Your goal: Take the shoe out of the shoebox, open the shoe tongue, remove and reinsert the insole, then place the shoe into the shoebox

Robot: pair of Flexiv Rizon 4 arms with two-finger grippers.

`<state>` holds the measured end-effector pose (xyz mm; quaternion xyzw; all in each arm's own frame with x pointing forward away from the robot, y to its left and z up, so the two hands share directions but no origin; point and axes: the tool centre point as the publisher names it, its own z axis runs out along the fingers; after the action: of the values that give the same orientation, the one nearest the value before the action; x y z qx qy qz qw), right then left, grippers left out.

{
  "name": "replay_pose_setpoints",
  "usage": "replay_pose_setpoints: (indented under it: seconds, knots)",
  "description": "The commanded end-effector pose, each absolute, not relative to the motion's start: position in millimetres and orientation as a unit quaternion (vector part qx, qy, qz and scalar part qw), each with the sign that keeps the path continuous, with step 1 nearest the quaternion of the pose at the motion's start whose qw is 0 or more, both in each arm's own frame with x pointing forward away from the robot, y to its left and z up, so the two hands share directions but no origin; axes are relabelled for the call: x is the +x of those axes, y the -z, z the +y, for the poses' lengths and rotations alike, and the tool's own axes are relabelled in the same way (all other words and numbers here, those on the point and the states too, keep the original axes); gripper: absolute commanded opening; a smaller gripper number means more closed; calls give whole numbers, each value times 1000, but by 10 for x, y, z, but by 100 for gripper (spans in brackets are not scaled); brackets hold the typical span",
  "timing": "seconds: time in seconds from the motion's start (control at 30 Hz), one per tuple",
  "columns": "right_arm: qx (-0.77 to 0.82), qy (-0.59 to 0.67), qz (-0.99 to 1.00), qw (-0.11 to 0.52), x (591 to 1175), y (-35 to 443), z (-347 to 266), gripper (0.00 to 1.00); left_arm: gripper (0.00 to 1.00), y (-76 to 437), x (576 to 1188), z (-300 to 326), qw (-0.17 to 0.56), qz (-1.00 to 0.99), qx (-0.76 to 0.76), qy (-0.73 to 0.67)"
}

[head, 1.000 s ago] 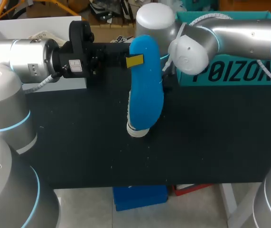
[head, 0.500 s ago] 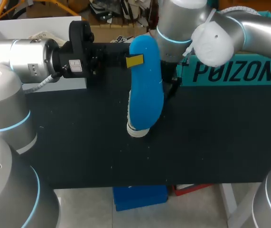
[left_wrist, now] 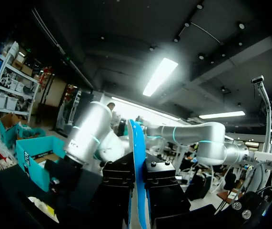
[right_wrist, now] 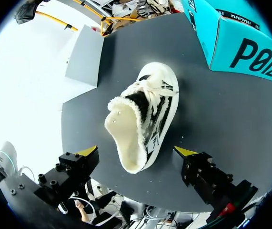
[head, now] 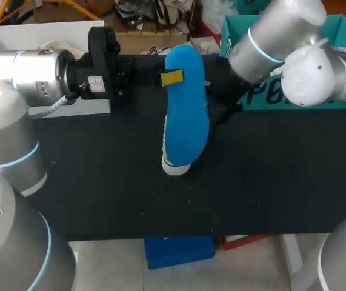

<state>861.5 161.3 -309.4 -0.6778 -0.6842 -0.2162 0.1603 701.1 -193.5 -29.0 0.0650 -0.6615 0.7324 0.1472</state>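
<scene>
My left gripper (head: 172, 77) is shut on a blue insole (head: 186, 115), holding it upright above the black table (head: 100, 182). In the left wrist view the insole (left_wrist: 136, 157) stands edge-on between the black fingers. In the head view the insole hides most of the shoe, and only its white heel (head: 174, 165) shows. The right wrist view shows the whole white shoe (right_wrist: 147, 114) with black stripes, lying on the table with its mouth wide. My right gripper (right_wrist: 136, 151) hangs open above its heel end, yellow tips wide apart and touching nothing.
The teal shoebox (head: 263, 94) stands at the back right, close behind my right arm (head: 306, 79), and shows beside the shoe as the shoebox (right_wrist: 236, 43). A white box (head: 39, 36) sits at the back left under my left arm.
My right arm has drawn away to the right from the insole and shoe, and its gripper has opened wide. The left arm and insole have not moved.
</scene>
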Motion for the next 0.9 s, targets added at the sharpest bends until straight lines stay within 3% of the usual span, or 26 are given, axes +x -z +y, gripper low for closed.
replay_pose_setpoints:
  seconds: [0.03, 0.43, 0.9]
  knots:
    - [-653, 286, -664, 227, 8587, 3136, 1564, 100, 0, 299, 7005, -1948, 146, -661, 66, -733]
    - [-654, 294, -658, 231, 8594, 3112, 1555, 100, 0, 299, 7005, -1948, 146, -661, 66, -733]
    - [-635, 389, -607, 276, 8593, 2807, 1608, 100, 0, 299, 7005, -1948, 146, -661, 66, -733]
